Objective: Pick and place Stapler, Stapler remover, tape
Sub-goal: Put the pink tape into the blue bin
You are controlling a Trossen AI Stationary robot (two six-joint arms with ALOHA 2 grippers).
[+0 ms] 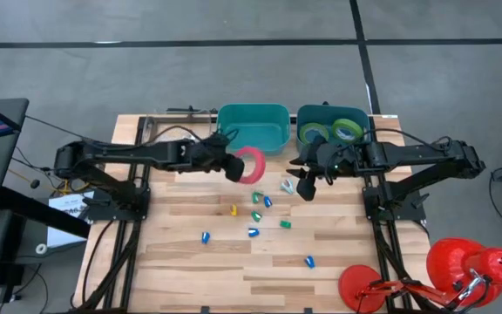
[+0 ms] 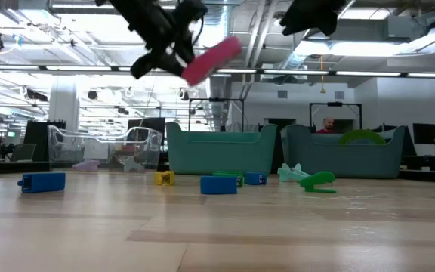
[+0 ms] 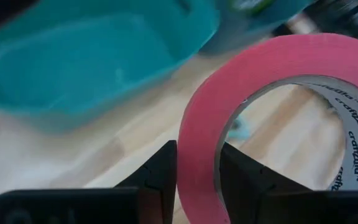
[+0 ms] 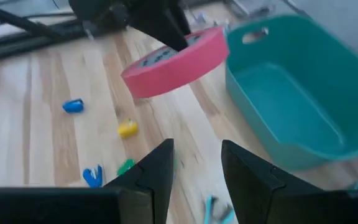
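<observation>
**Count of items on and above the table**

Three rolls of tape: one pink roll (image 1: 253, 164) and two green rolls (image 1: 315, 133) (image 1: 349, 129). Two teal bins (image 1: 253, 112) (image 1: 319, 112). About ten small coloured pieces (image 1: 257, 215) lie scattered on the wooden table (image 1: 190, 270); several are too small to identify.

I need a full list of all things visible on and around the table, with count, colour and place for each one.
pink tape: 1, pink-red, held in the air beside the left bin
green tape: 2, green, inside the right bin
left bin: 1, teal, table's far edge
right bin: 1, teal, beside the left bin
small pieces: about ten, blue, green, yellow, scattered mid-table
red objects: red, near right corner
left gripper: shut on the pink tape
right gripper: open, above the table
</observation>
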